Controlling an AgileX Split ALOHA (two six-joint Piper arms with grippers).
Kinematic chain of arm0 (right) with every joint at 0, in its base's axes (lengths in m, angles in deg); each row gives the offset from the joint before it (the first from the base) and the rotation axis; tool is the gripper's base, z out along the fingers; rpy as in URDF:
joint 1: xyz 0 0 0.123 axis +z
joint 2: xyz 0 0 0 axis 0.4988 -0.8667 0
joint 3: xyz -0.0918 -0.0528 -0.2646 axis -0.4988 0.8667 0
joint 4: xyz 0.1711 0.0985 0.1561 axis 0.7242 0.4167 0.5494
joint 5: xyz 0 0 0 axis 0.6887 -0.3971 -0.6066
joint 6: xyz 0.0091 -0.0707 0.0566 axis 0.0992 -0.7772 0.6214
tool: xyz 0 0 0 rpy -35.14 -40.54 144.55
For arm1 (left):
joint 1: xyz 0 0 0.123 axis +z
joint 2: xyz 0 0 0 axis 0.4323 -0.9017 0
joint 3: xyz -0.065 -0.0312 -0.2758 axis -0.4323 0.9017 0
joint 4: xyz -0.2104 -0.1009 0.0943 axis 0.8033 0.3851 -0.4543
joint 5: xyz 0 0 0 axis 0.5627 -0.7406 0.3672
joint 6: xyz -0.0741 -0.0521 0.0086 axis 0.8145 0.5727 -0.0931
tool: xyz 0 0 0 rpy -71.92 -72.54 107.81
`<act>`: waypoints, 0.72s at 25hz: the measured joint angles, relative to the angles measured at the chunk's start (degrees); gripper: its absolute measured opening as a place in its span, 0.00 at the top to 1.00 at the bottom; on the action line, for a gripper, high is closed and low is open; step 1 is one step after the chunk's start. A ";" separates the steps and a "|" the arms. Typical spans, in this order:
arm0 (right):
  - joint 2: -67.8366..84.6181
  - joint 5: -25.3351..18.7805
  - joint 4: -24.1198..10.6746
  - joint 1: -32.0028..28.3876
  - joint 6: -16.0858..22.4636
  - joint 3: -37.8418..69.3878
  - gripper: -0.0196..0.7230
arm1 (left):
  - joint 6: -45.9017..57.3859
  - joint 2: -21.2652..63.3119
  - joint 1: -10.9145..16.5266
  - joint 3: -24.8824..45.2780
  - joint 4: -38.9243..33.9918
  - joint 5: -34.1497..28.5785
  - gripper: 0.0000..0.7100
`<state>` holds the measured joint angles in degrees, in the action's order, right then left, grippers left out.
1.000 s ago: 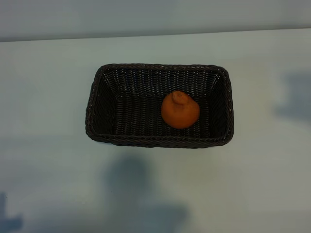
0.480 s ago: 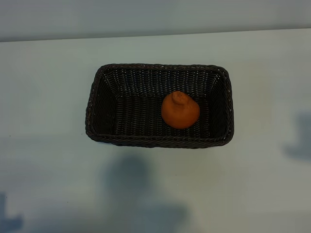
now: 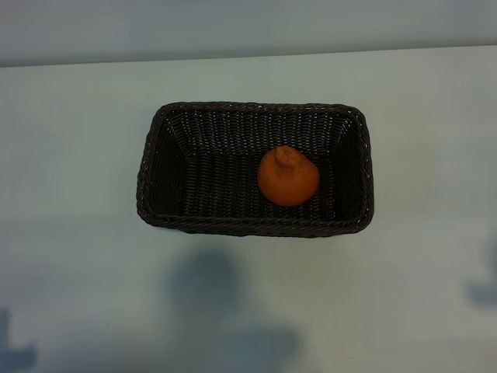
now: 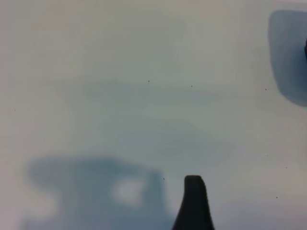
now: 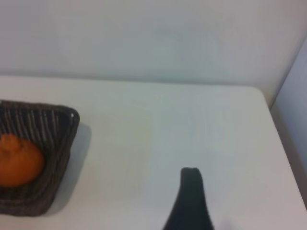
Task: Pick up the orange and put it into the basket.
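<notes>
The orange (image 3: 287,177) rests inside the dark woven basket (image 3: 151,167), right of its middle, knobby bump up. Neither arm shows in the exterior view. In the right wrist view, the orange (image 5: 18,160) and a corner of the basket (image 5: 57,120) lie well off to the side of my right gripper (image 5: 155,215). Only one dark fingertip (image 5: 190,191) of it shows, with nothing beside it, so it stands open and empty over bare table. My left gripper (image 4: 155,218) is open too, one fingertip (image 4: 193,196) showing above plain tabletop.
The basket stands near the middle of a pale table (image 3: 78,272). The table's far edge meets a wall (image 3: 248,27). In the right wrist view a table corner (image 5: 261,96) lies beyond the gripper. Arm shadows fall on the front of the table.
The shadow at the table's right edge has slid down the exterior view, from level with the basket to well below it. Orange and basket have not moved.
</notes>
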<state>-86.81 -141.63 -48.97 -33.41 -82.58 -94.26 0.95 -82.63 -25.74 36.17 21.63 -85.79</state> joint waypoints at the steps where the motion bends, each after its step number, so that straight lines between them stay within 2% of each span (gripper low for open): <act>1: 1.06 0.24 0.00 0.00 0.00 0.63 0.23 | 0.00 0.00 0.00 0.00 0.00 0.00 0.20; 18: 11.22 -1.21 -0.01 -2.54 0.18 11.25 0.23 | 0.00 0.00 0.00 0.00 0.00 0.00 0.20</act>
<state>-75.58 -142.84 -48.98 -35.95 -82.39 -83.01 0.95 -82.63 -25.74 36.17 21.63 -85.79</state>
